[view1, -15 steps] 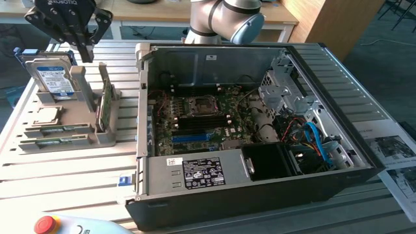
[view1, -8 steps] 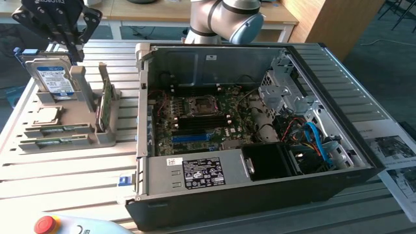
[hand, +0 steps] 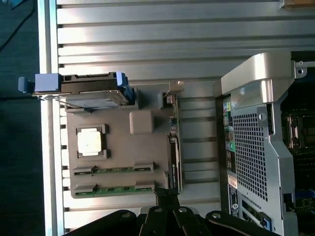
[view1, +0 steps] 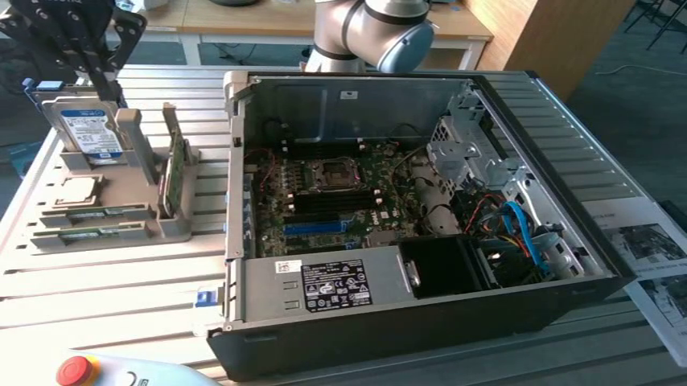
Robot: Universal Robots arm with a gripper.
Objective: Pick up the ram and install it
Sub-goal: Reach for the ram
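Thin green ram stick (hand: 114, 188) is standing in grey plastic tray (hand: 123, 153), uninstalled; nothing is being gripped by clenched jaws.

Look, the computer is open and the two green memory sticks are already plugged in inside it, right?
No. The computer is open, but the two green memory sticks stand on edge in the grey holder beside it, not inside. The wrist view shows this.
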